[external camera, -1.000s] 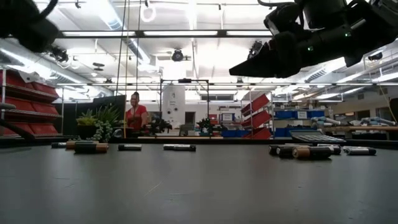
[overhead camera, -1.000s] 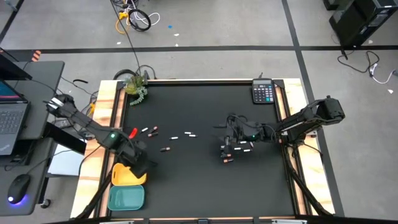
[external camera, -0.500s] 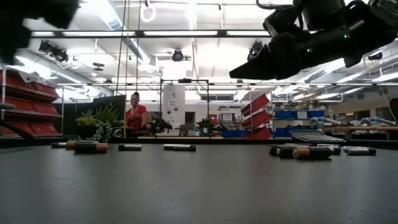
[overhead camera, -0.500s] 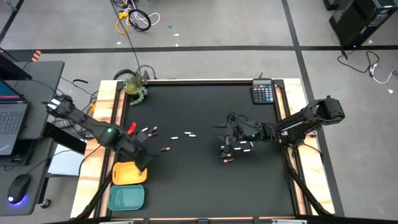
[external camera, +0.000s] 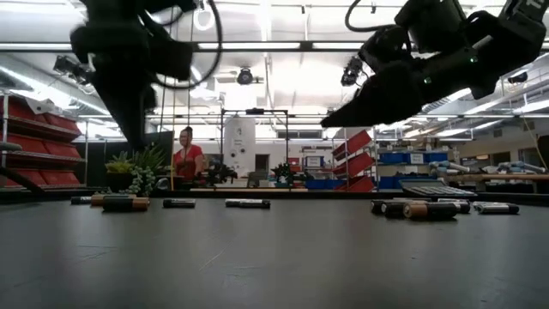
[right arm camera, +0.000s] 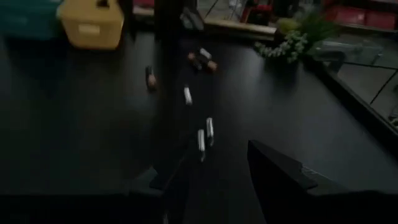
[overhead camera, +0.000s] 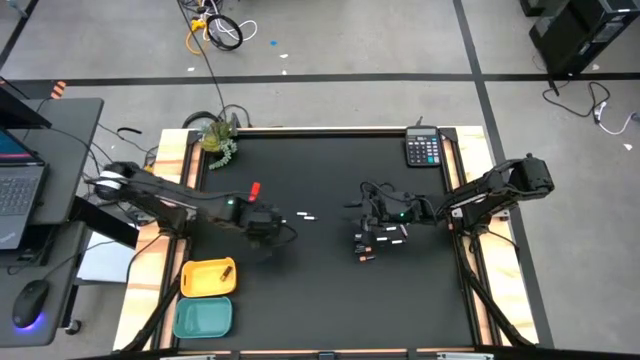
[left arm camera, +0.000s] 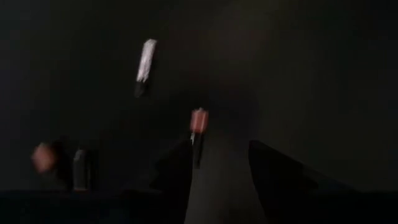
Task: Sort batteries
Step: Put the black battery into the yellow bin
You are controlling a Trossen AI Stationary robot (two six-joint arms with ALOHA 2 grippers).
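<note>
Batteries (overhead camera: 380, 238) lie scattered over the black worktop (overhead camera: 320, 290) in two loose groups: a cluster near the right edge, under the right gripper (overhead camera: 366, 214), and a thinner line of white and dark ones left of centre, by the left gripper (overhead camera: 268, 228). One dark battery with a copper end (overhead camera: 226, 271) rests in the yellow tray (overhead camera: 200, 284) off the worktop's front-left corner, with a teal tray (overhead camera: 203, 318) just in front of it. The left gripper hangs above the worktop, fingers (left arm camera: 177, 177) parted with nothing between them, a copper-tipped battery (left arm camera: 198, 127) lying just beyond their tips. The right gripper hovers over its cluster, fingers likewise apart and empty. A calculator (overhead camera: 423, 148) sits at the far-right corner and a small plant (overhead camera: 219, 137) at the far-left one. No lettering on the batteries or calculator can be read. In the low view a person in a red top (external camera: 184, 157) stands far behind the table.
</note>
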